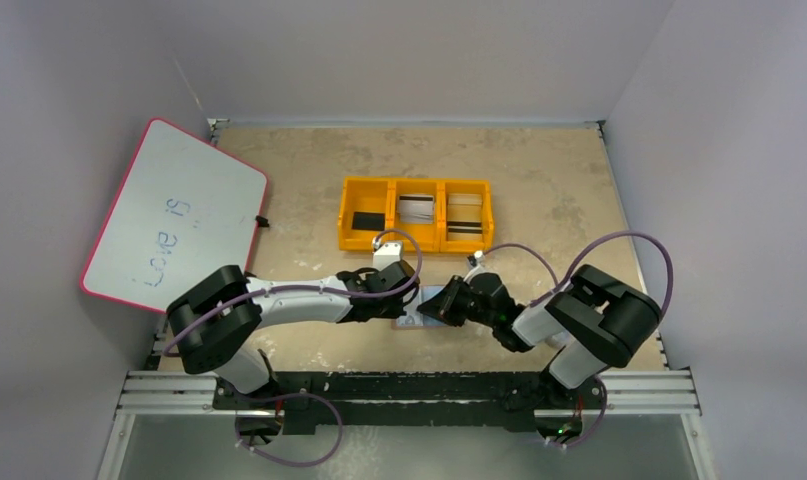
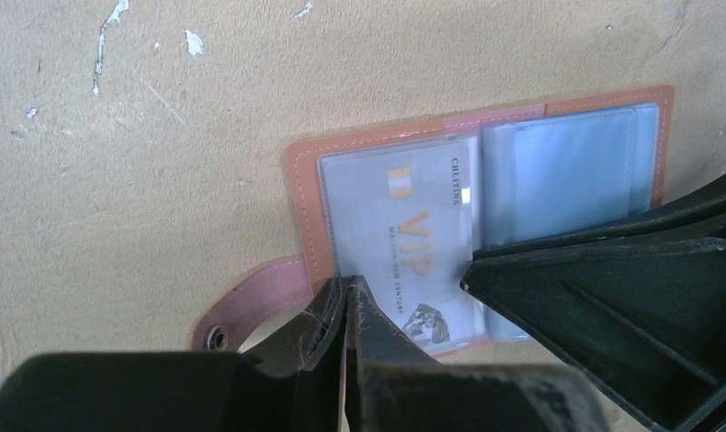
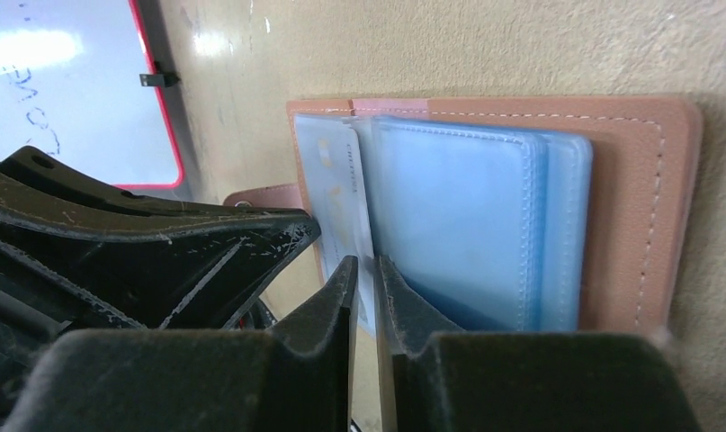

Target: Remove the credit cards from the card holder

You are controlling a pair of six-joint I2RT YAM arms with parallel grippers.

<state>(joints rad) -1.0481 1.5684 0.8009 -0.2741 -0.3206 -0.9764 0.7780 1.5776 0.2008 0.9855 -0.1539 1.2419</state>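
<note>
Squeezing fully together with the left gripper (image 2: 345, 292) on the near leather edge of the card holder (image 2: 298, 180), with the snap tab (image 2: 251, 306) poking out just left of the fingertips. Nipping the near edge of the sleeved credit card (image 3: 327, 180) with the right gripper (image 3: 365, 270), jaws showing only a sliver of gap, the holder lying open and flat beneath both claws. Sitting well beyond them: the orange tray (image 1: 344, 215).

Lighting was pretty even and bright, from overhead I'd say, with only soft shadows right beside the card holder (image 1: 428, 297). Close up, the credit card (image 2: 399, 234) inside it caught a tiny glare spot. The whiteboard (image 3: 62, 90) off to its left was blown out and blurry, honestly. Wrist-view colours looked washed.
</note>
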